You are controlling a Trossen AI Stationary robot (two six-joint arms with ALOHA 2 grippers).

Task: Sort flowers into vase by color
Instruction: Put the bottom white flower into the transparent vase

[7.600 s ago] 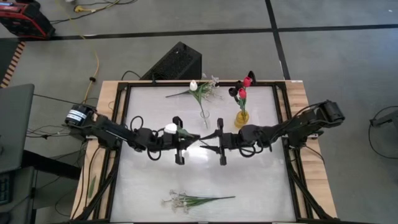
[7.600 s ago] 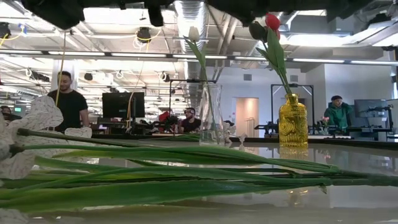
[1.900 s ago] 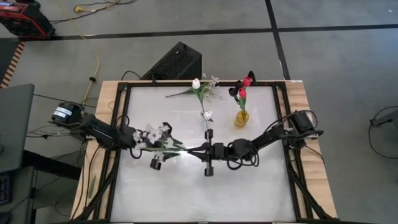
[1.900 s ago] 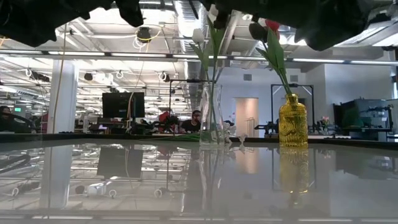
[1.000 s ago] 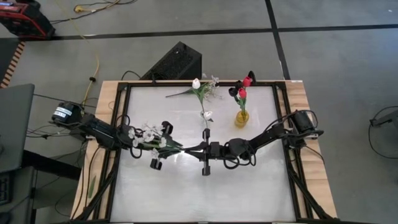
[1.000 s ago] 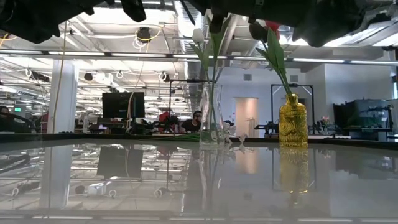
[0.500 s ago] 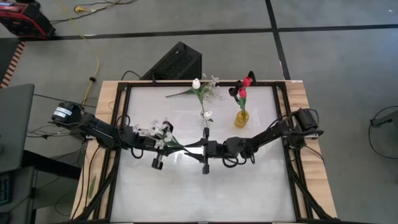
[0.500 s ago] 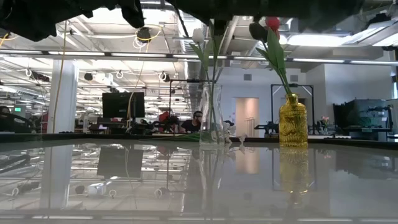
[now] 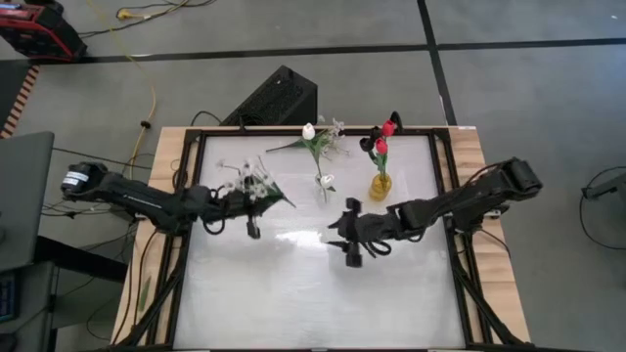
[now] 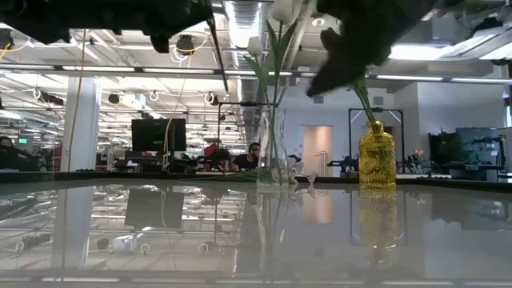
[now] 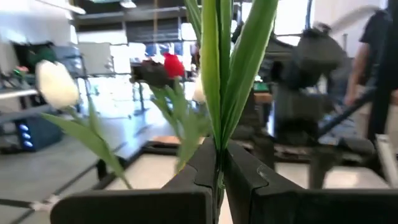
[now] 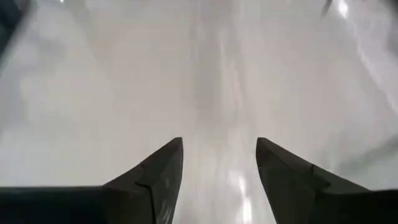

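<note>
Sprig [image 11: 219, 93] pinched betw. left gripper [image 11: 219, 182] jaws.

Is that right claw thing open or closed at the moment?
Open. The right gripper shows a clear gap between its two fingers, only bare table between them, nothing held.

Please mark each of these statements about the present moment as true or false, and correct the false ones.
1. The left gripper is shut on a green stem. True.
2. The right gripper holds a flower. False: it is open and empty, above bare table.
3. The yellow vase holds red flowers. True.
4. The clear vase lies on its side. False: it stands upright with a white tulip in it.
5. The white sprig lies on the table. False: the left gripper holds it in the air.
</note>
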